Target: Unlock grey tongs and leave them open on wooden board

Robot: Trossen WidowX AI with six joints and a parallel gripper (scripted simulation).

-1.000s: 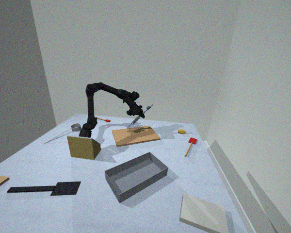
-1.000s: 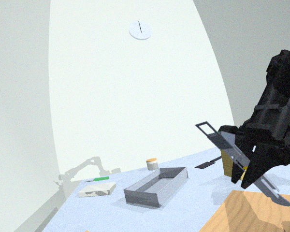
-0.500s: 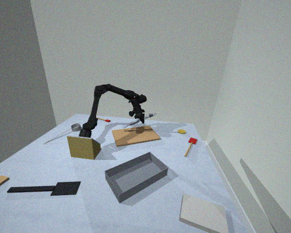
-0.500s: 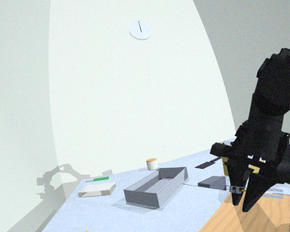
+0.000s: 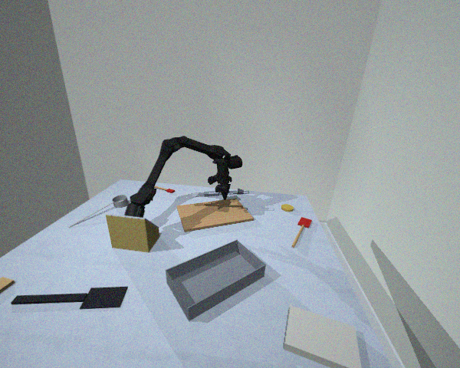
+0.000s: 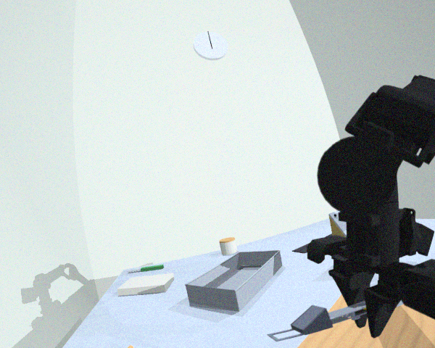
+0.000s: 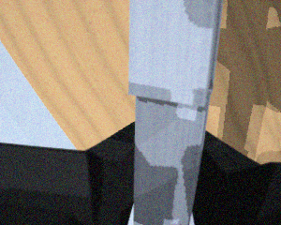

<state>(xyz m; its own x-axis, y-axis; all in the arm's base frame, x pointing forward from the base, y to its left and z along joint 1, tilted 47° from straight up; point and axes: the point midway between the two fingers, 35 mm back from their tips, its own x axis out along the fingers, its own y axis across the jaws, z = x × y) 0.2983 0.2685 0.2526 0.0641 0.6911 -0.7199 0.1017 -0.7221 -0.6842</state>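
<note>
My gripper (image 5: 224, 194) (image 6: 364, 315) (image 7: 165, 128) points down over the far edge of the wooden board (image 5: 218, 219) (image 6: 412, 331) (image 7: 75, 70) and is shut on the grey tongs (image 5: 238, 192) (image 6: 311, 320) (image 7: 173, 141). The tongs lie about level, just above the board's far edge, and stick out past both sides of the fingers. In the exterior view their hinge end with a wire loop reaches out over the table. I cannot tell whether their arms are spread. The grey roasting tin (image 5: 222, 290) (image 6: 214, 297) stands in front of the board with nothing on it.
A yellow-brown box (image 5: 131, 233) stands by the arm's base. A red spatula (image 5: 301, 228) and a yellow disc (image 5: 287, 207) lie right of the board. A black spatula (image 5: 83, 297), a white slab (image 5: 321, 336) (image 6: 146, 283), a small jar (image 6: 228, 245) and a green-handled tool (image 6: 150, 267) lie nearer the front.
</note>
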